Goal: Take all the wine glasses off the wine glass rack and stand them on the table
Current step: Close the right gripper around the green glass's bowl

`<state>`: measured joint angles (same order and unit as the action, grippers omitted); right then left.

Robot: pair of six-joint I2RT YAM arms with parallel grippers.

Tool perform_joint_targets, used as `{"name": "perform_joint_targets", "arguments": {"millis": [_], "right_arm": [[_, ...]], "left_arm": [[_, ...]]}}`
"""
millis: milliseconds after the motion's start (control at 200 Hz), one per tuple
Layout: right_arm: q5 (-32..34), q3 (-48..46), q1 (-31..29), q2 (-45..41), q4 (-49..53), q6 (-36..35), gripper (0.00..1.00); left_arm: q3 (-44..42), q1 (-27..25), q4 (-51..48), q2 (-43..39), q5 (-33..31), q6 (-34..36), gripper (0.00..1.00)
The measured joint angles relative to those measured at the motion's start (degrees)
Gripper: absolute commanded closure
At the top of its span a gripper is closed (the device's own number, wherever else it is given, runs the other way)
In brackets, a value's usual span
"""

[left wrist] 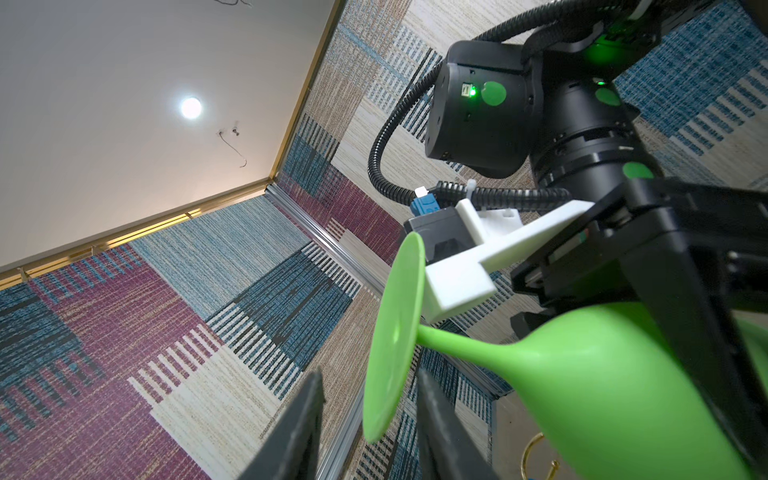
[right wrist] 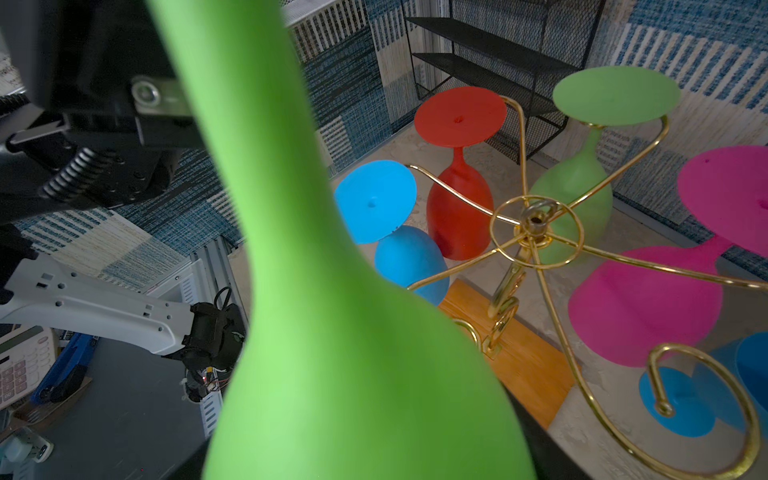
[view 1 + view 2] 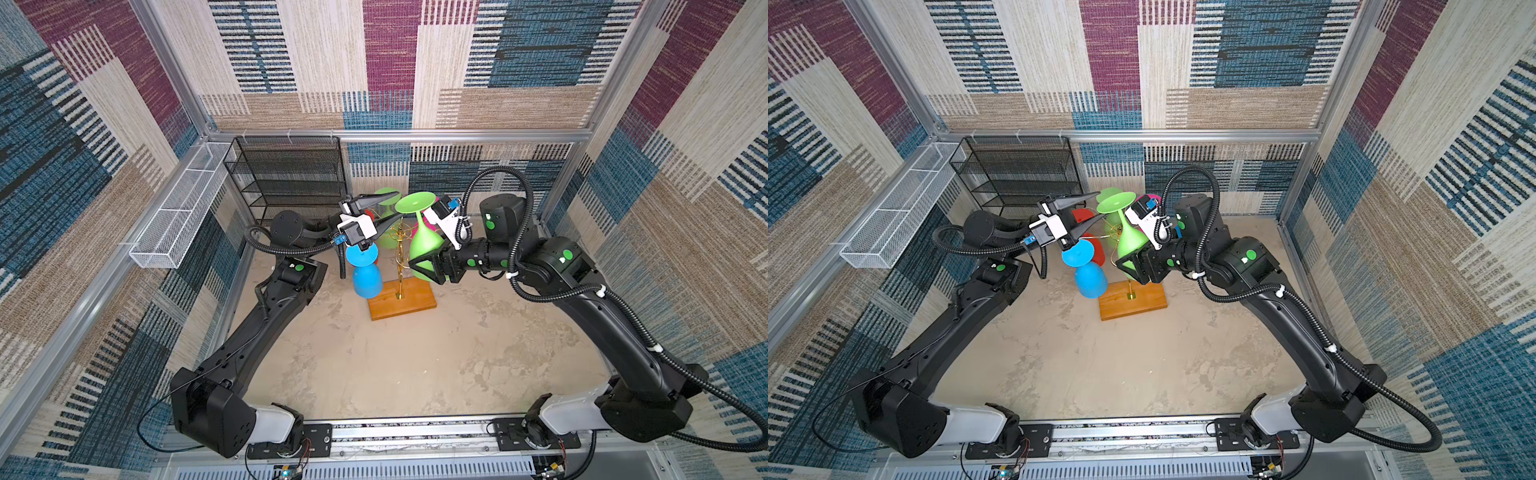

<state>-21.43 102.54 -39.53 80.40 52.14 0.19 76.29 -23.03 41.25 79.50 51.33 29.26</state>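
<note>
at the far left a white wire basket (image 3: pixel 166 237) hangs on the frame and a black mesh shelf (image 3: pixel 291 174) stands at the back, neither in play. next comes the left pincer (image 3: pixel 402 204), raised to the level of the rack's top. its two pointed black fingers (image 1: pixel 299 428) stand apart with the rim of the glass's foot (image 1: pixel 395 340) between them. the left wrist view shows a gap on each side, so it is open and grips nothing; my guess is it sits there to steady or take over the foot. below it a blue glass (image 3: pixel 365 270) hangs bowl-down from a scroll arm, as do a red glass (image 2: pixel 457 174), a second green glass (image 2: pixel 582 166) and a pink glass (image 2: pixel 640 307), each foot resting on a curl. the wine glass rack (image 3: pixel 400 266) stands on its wooden base (image 3: pixel 415 305) on the tabletop (image 3: pixel 415 374). just right of its post is the wine glass (image 3: pixel 424 241), bright green, held up beside the top of the rack and, as far as i can judge, free of the arms. the right pincer (image 3: pixel 422 266) is clamped across its bowl, the broadest part to hold. the glass's long axis is tilted: foot up and leaning toward the left arm, bowl mouth down toward the right arm
</note>
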Motion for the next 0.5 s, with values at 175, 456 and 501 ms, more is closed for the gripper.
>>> {"name": "perform_joint_targets", "arguments": {"millis": [175, 456, 501], "right_arm": [[-0.5, -0.6, -0.3, 0.1, 0.0, 0.3, 0.69], [-1.7, -0.5, -0.3, 0.7, 0.1, 1.2, 0.66], [-1.9, -0.4, -0.3, 0.7, 0.4, 1.4, 0.62]], "left_arm": [[0.0, 0.0, 0.0, 0.6, 1.5, 0.0, 0.77], [-0.7, -0.1, 0.0, 0.6, 3.0, 1.4, 0.91], [-0.8, -0.1, 0.0, 0.6, 3.0, 2.0, 0.95]]}}
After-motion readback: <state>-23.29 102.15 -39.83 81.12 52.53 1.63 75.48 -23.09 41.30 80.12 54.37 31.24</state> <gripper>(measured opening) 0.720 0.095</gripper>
